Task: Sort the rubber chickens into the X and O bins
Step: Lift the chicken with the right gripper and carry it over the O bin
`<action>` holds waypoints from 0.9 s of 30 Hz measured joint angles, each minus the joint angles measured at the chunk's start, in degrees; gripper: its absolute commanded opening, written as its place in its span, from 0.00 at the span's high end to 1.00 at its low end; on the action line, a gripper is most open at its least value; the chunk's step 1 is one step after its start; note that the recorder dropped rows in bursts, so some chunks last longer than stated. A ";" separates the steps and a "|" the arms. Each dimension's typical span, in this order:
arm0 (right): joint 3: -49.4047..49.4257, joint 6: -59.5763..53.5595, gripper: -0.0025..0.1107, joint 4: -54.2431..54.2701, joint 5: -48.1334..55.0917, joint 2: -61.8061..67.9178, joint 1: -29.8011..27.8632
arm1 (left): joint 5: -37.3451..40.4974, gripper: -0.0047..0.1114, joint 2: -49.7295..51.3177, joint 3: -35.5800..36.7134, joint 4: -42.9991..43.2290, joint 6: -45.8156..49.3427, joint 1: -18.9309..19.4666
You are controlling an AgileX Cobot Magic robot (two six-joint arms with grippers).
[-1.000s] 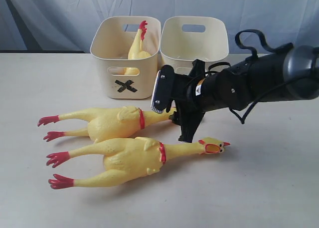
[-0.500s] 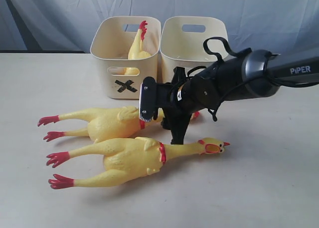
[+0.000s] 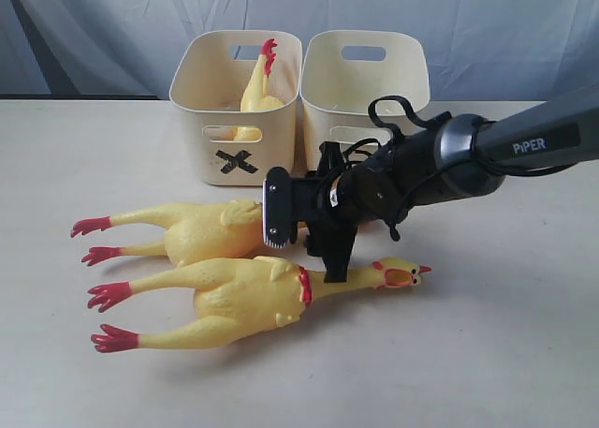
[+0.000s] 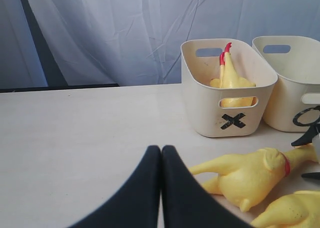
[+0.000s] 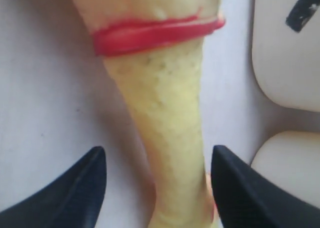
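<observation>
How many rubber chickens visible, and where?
3. A small chicken is in the X bin; the front chicken and rear chicken lie on the table, the rear's neck between the right gripper's open jaws. The O bin's floor is hidden.

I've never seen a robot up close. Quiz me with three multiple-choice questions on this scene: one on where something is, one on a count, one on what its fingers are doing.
1. Where is the small chicken?
A) in the X bin
B) outside, lying flat
C) hanging in mid-air

2. How many long chickens lie on the table?
A) one
B) two
C) three

3. The right fingers are:
A) shut on a bin rim
B) open astride a chicken's neck
C) lifting a chicken

Answers:
1 A, its red feet poke above the X bin's front wall.
2 B, two lie side by side.
3 B, the right wrist view shows a gap either side of the neck.
</observation>
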 measured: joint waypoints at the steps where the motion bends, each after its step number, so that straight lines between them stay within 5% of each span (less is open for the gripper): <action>1: 0.00 0.00 0.52 0.00 -0.64 0.00 0.00 | 0.00 0.96 0.00 0.00 0.00 0.00 0.00; 5: 0.00 0.00 0.65 0.00 -2.78 0.03 0.00 | 0.00 0.96 0.00 0.00 0.00 0.00 0.00; 11: -0.32 0.00 0.64 0.00 -3.54 0.99 0.00 | 0.00 0.96 0.00 0.00 0.00 0.00 0.00; 13: -0.32 0.00 0.72 0.00 -3.58 1.08 0.00 | 0.12 0.96 0.00 0.00 0.00 0.00 0.00; 16: -0.32 -0.04 0.98 -0.36 -3.67 1.08 0.00 | 0.12 0.96 0.00 0.00 0.00 0.00 0.00; 27: -0.36 -0.04 0.99 -0.36 2.24 -3.20 0.00 | 0.12 0.96 0.00 0.00 0.00 0.00 0.00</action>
